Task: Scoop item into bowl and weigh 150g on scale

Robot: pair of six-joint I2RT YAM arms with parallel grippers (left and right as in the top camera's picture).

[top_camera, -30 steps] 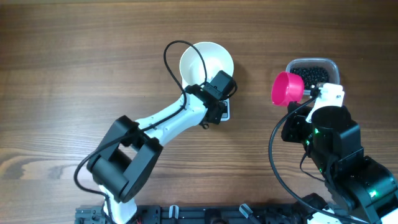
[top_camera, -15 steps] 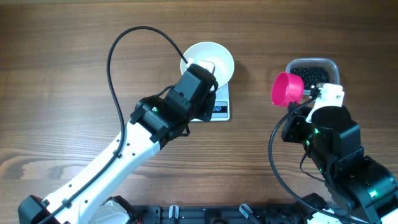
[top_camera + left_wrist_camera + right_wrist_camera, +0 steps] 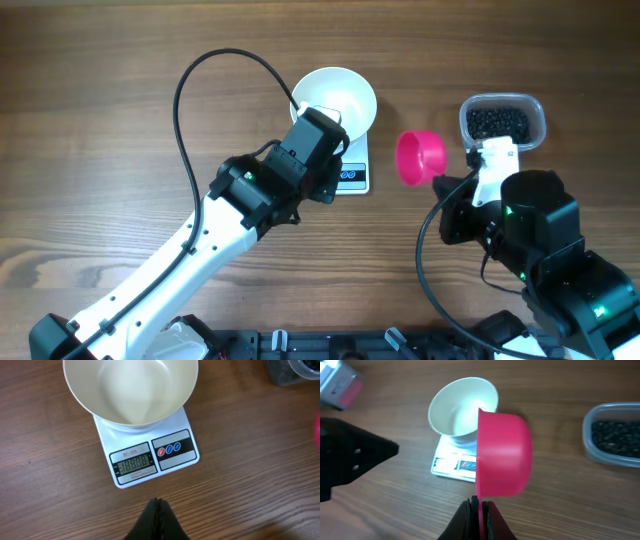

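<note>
The white bowl (image 3: 335, 98) (image 3: 130, 390) (image 3: 462, 407) stands on the white scale (image 3: 352, 177) (image 3: 150, 455), whose display is lit; no beans show inside the bowl. My left gripper (image 3: 157, 502) hangs shut and holds nothing, just in front of the scale's display edge. My right gripper (image 3: 479, 505) is shut on the handle of a pink scoop (image 3: 421, 158) (image 3: 502, 452), between the scale and the tub. The scoop is tipped on its side and I see no beans in it. The item, black beans (image 3: 497, 122) (image 3: 615, 435), lies in a clear tub (image 3: 538, 113).
A black cable (image 3: 200, 80) loops from the left arm over the table's left half. The left arm's dark body (image 3: 350, 455) fills the left of the right wrist view. The right arm's base (image 3: 443, 343) stands at the front right.
My right gripper has carried the pink scoop left, away from the tub and toward the scale. A second ago the left arm swung up and back from the scale; since then it has barely moved.
</note>
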